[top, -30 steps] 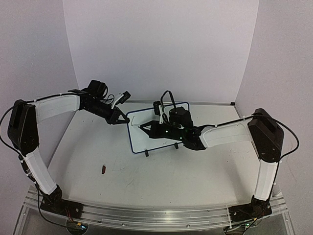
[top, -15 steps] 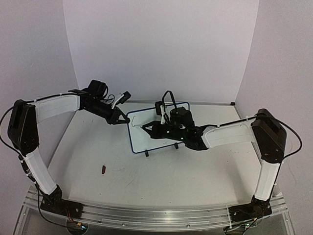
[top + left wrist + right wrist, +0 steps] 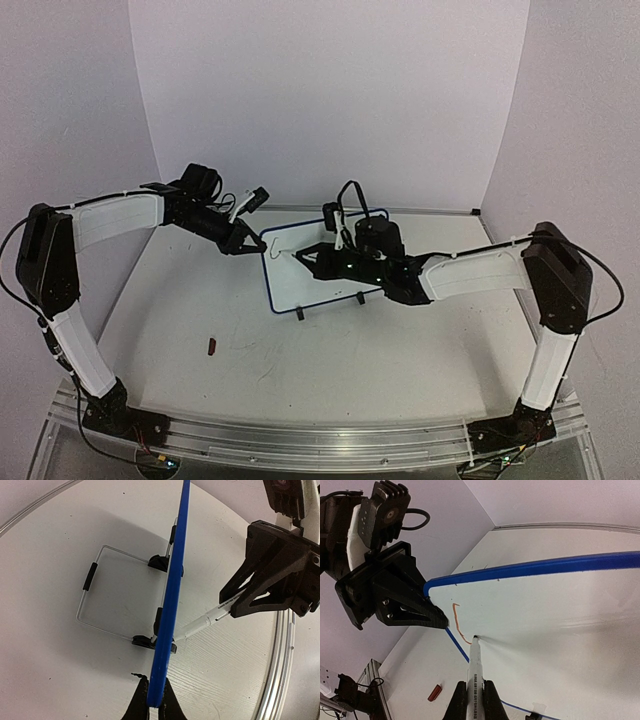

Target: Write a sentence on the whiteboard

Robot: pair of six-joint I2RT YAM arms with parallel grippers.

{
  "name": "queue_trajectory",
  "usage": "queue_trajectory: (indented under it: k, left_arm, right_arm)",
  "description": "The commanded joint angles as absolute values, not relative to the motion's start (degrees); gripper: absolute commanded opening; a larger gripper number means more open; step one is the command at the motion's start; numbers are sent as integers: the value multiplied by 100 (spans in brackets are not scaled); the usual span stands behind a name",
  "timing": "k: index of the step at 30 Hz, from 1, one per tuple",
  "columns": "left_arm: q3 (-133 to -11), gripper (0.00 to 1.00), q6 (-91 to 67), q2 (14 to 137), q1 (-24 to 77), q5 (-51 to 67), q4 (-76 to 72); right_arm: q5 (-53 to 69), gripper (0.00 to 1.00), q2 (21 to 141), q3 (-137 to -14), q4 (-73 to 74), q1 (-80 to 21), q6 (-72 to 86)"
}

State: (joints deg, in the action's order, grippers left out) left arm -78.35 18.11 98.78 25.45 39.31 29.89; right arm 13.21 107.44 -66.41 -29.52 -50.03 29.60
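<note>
Glossy blue-rimmed whiteboard (image 3: 560,610), curved orange stroke (image 3: 455,624), cylindrical marker (image 3: 475,677)

A white table (image 3: 330,350) fills the lower half of the top view, its surface marked with faint grey scuffs (image 3: 265,372) toward the near side. A small red piece (image 3: 211,347), too small to identify, lies alone on it, left of centre. A metal rail (image 3: 320,440) runs along the near edge and a thin metal strip (image 3: 430,210) along the far edge. Pale walls (image 3: 330,100) enclose the table on three sides.
</note>
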Motion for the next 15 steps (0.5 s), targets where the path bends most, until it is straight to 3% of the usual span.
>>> queue_trajectory:
  k: [1, 15]
  left_arm:
    - [-7865, 0, 1942, 10028, 2594, 3573, 3159]
    - [-7884, 0, 1950, 10072, 2610, 3525, 3173]
  right_arm:
    - [1525, 0, 10566, -6749, -3138, -4976, 2875]
    - [1450, 0, 10867, -6996, -3063, -4985, 2920]
